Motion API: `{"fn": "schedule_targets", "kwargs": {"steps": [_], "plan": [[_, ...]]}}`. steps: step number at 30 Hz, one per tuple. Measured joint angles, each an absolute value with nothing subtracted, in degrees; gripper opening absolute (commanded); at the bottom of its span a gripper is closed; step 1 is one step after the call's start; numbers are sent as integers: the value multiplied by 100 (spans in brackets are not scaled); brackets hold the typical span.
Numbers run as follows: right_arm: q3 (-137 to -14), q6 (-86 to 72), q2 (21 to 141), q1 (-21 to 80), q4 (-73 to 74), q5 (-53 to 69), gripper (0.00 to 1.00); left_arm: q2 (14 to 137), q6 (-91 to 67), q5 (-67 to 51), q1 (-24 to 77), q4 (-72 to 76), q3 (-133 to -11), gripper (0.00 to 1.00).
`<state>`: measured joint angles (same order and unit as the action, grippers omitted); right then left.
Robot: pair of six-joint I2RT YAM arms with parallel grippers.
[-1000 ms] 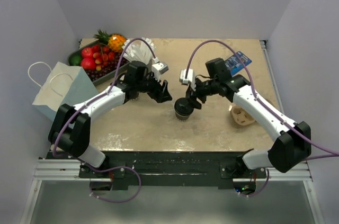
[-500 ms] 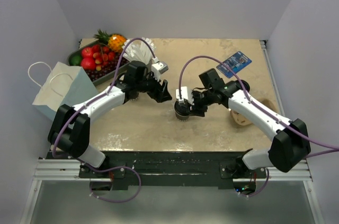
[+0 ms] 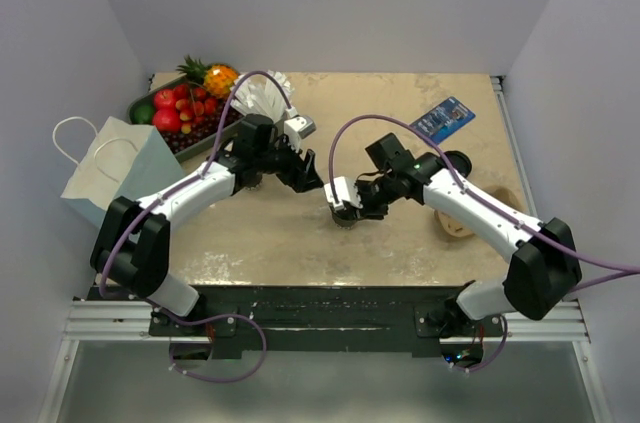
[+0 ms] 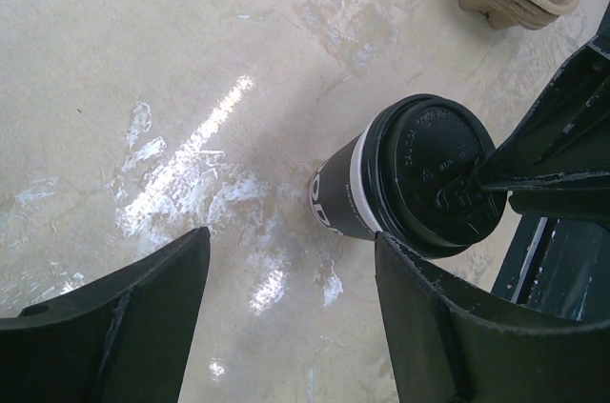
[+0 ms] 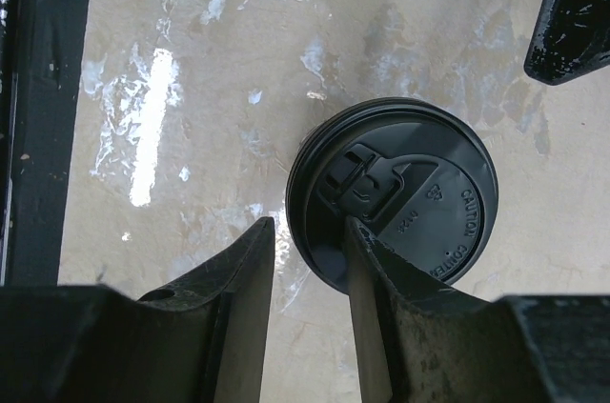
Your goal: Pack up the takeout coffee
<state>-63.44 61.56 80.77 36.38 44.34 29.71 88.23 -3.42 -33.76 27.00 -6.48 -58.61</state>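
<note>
Seat right gripper [image 5: 313, 241] squarely on coffee [image 4: 335, 201], upright and lidded at centre of table [image 3: 400, 93]; jaws at slim gap straddling rim of lid [image 5: 400, 198], hold uncertain. Grip cup wall, not rim, to avoid popping lid. Keep left gripper [image 4: 291, 241] wide open, empty, just beside cup. Beyond: bag [image 3: 115, 168] at left edge, contents hidden; tray [image 3: 137, 105] full of fruit [image 3: 172, 111].
</note>
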Motion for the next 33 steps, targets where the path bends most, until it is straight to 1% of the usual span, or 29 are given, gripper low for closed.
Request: {"fn": "schedule_targets", "kwargs": {"steps": [3,8,13,16,17,19,20,22,26,33], "plan": [[-6375,6217,8147,3638,4449,2974,36,8836,-344,-3387,2700,-646,-5859,74],[-6412,6267,8167,3675,4466,2971,27,8925,-373,-3426,2700,-550,-5817,74],[-6477,6261,8189,3675,4523,2971,28,9091,-388,-3439,2700,-526,-5749,74],[-6510,6241,8228,3675,4567,2971,33,9129,-392,-3470,2700,-530,-5730,74],[-6525,6228,8250,3675,4584,2971,41,9129,-392,-3498,2700,-519,-5730,74],[-6534,6198,8261,3675,4589,2974,50,9129,-399,-3616,2700,-473,-5730,75],[-6534,6167,8261,3675,4591,2974,56,9129,-405,-3695,2700,-443,-5730,76],[-6534,6128,8254,3675,4584,2976,62,9129,-436,-3889,2698,-388,-5730,77],[-6569,6012,8189,3675,4600,2995,67,9129,-537,-4237,2698,-239,-5730,77],[-6934,5422,8023,3476,4598,3264,69,9214,-659,-4659,2700,-71,-5787,77]]}}
